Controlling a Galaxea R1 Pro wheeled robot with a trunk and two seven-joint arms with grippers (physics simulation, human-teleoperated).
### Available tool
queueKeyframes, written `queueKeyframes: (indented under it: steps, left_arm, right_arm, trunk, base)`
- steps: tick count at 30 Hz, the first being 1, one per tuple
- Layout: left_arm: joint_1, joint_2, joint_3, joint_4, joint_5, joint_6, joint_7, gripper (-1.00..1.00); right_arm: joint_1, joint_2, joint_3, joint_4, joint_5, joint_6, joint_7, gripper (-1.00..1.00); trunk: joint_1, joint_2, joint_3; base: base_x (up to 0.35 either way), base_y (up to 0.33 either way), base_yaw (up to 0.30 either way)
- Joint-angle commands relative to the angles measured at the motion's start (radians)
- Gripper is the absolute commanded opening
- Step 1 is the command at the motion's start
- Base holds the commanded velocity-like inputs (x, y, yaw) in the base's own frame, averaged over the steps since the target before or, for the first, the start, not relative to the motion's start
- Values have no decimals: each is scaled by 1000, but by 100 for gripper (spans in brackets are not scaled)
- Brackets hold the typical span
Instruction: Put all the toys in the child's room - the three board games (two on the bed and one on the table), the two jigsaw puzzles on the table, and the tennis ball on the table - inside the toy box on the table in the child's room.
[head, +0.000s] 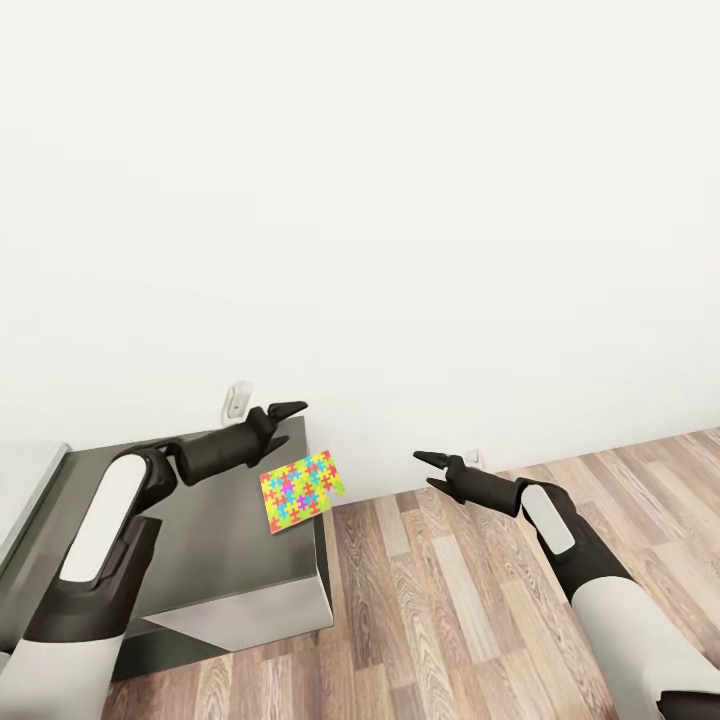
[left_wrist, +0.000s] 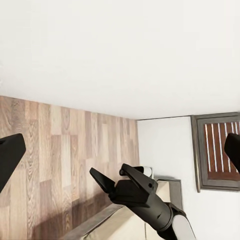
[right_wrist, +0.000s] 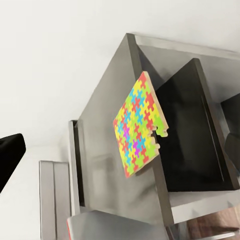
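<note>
While both jaws stand open and empty in the head view, the puzzle (head: 302, 491) lies on the table (head: 230, 560) corner just below the left jaws (head: 290, 409), well apart from the right jaws (head: 430, 470). From the right wrist, it overhangs the table edge.

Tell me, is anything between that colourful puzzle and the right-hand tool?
No. In the head view, only bare wood floor and white wall separate the jigsaw puzzle, overhanging the table edge, from the right tool.
</note>
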Motion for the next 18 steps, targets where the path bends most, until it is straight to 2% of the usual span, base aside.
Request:
queueKeyframes:
  steps: [1,18]
  left_arm:
    - [-1,1,-1,-1,11,0,10,100]
    - [11,9,0,0,10,-1,-15,100]
  right_arm:
    - [-1,0,-1,0,-1,5,2,100]
    - [-1,0,-2,0,0,3,2,100]
  trunk:
    - [1,-2,-2]
    - [1,-2,-2]
  base:
    - [0,0,0]
    - [0,0,0]
